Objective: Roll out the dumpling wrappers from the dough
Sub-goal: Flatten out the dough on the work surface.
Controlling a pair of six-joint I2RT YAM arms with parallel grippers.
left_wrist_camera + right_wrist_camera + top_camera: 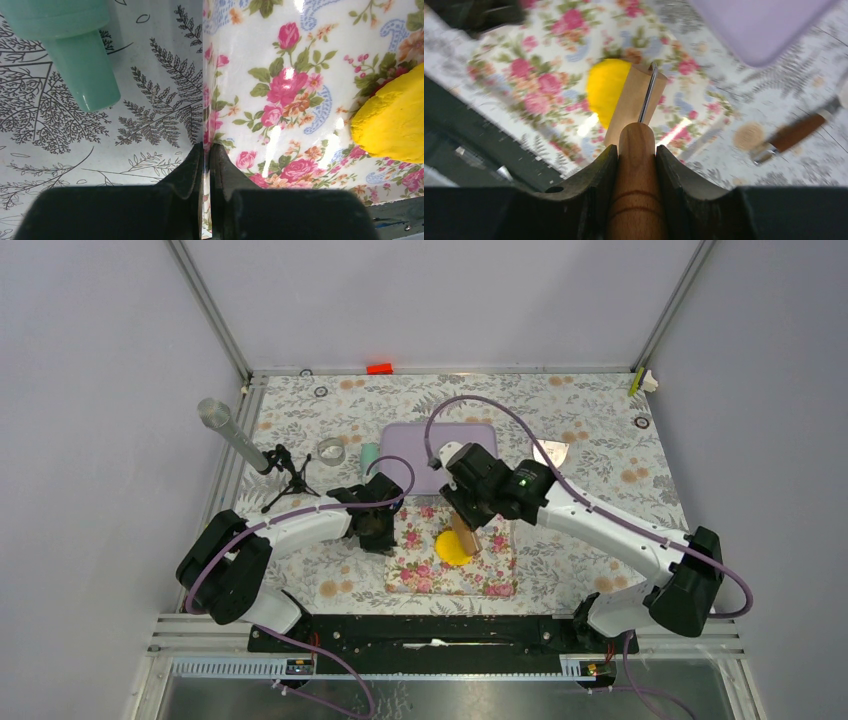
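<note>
The yellow dough (453, 546) lies as a thick rounded lump on the floral mat (430, 575). It also shows in the left wrist view (395, 125) and the right wrist view (606, 90). My right gripper (636, 150) is shut on the handle of a wooden roller (634, 102), whose drum rests against the dough's right side (465, 535). My left gripper (206, 147) is shut on the mat's left edge (300, 65), pinching it between the fingers (380, 530). No dumpling wrappers are in view.
A lilac board (420, 445) lies behind the mat. A mint-green tool (80, 60) lies left of the mat's edge, near a clear ring (331, 450). A microphone on a small tripod (235, 435) stands at the left. A wooden-handled tool (794, 132) lies to the right.
</note>
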